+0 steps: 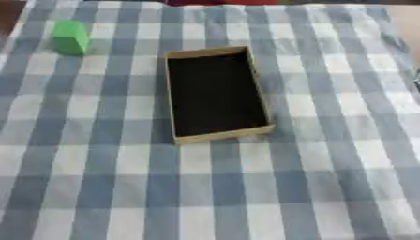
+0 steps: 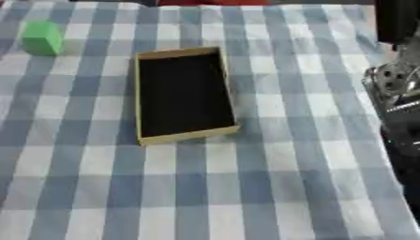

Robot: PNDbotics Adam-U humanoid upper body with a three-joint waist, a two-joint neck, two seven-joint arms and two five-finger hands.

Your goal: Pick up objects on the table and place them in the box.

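Nothing placed yet: box (image 1: pixel 216 93) sits empty mid-table, green block (image 1: pixel 71 37) well apart at far left, right arm (image 2: pixel 398 93) at the edge, only the right hand visible, fingers cannot be told.

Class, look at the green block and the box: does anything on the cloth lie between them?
Nothing visible does. The green block stands at the far left, apart from the box, with only bare checked cloth between them. The box looks empty.
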